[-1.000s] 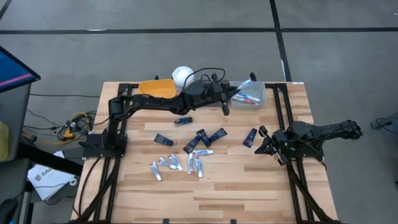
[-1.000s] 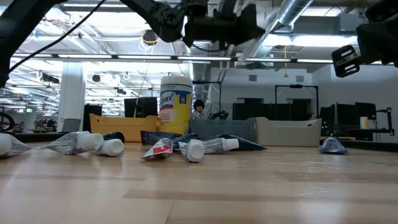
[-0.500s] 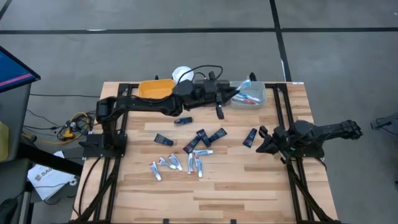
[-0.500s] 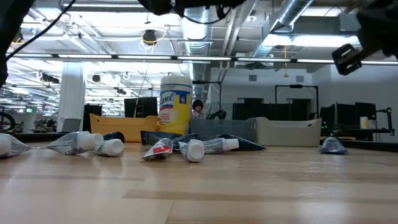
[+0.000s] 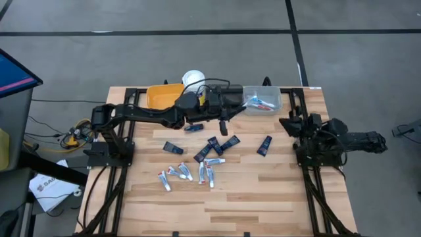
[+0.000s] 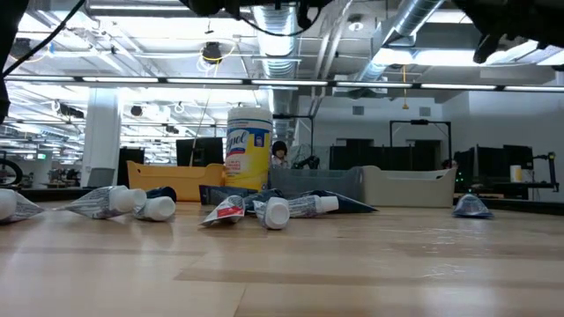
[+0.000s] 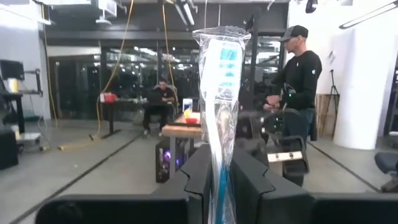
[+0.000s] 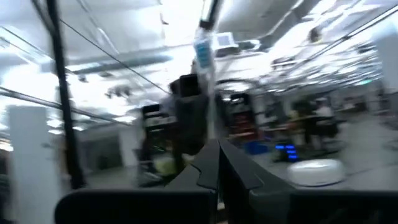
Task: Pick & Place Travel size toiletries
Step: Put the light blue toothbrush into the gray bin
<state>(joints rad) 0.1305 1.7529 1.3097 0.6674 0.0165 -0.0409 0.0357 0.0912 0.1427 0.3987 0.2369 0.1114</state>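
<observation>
1. Above the back half of the table, the left gripper (image 5: 231,110) is clamped on a wrapped toothbrush (image 7: 221,106). In the left wrist view the fingers (image 7: 198,177) pinch the lower end of the clear sleeve, so the brush projects straight out ahead of them.
2. Gripping by one end leaves most of the toothbrush free. In my judgement this lets the far end go into a container first.
3. From above, the held toothbrush points toward the clear bin (image 5: 263,100) at the back right of the table, just beside the gripper. That bin already contains similar white-and-blue items, so it is probably where the toothbrush was picked up.
4. Loose toiletries lie in the table's middle. Dark navy tubes (image 5: 222,145) are scattered nearest the arm, one more navy tube (image 5: 264,145) lies apart toward the right arm, and white tubes (image 5: 187,173) sit in a row closer to the front edge. They lie flat and mostly apart, which leaves room for fingers to come down on each one.
5. At the back left, the yellow bin (image 5: 164,94) and the white-lidded tub (image 5: 192,78) stand clear of the loose items.
6. At the right edge of the table, the right gripper (image 5: 287,124) rises, fully closed and empty, beside the bin.
</observation>
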